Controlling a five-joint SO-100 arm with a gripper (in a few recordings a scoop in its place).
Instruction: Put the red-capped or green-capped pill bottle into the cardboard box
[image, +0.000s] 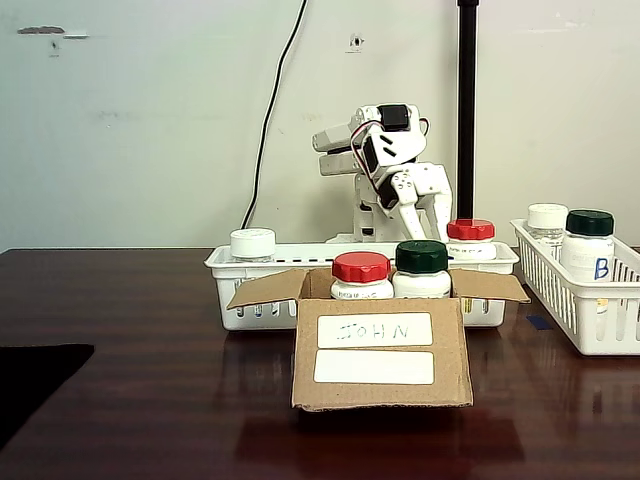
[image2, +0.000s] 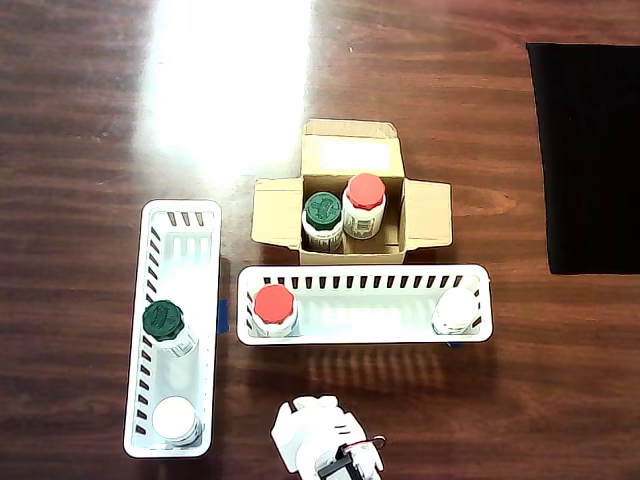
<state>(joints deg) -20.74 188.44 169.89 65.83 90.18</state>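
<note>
The cardboard box (image: 382, 352) stands open on the dark wooden table (image: 140, 400), its side flaps spread outward and its labelled front facing the table's near edge. Inside it, upright and side by side, stand the green-capped pill bottle (image: 422, 268) and a red-capped bottle (image: 361, 276); they take up most of the opening, leaving a narrow free strip along one side in the overhead view. The box's upper front label reads "JOHN" by hand; the lower label is blank.

Just behind the box lies a long white slotted basket (image2: 365, 305), nearly touching its rear wall, with another red-capped bottle (image2: 273, 309) at one end and a white-capped bottle (image2: 456, 311) at the other, the middle free. A second white basket (image: 585, 300) sits to the right of the box in the fixed view, holding a green-capped bottle (image: 588, 245) marked with a blue "B" and a white-capped bottle (image: 547, 222).

The white gripper (image: 425, 215) hangs behind the long basket, well apart from the box, holding nothing; whether its jaws are parted I cannot tell.
</note>
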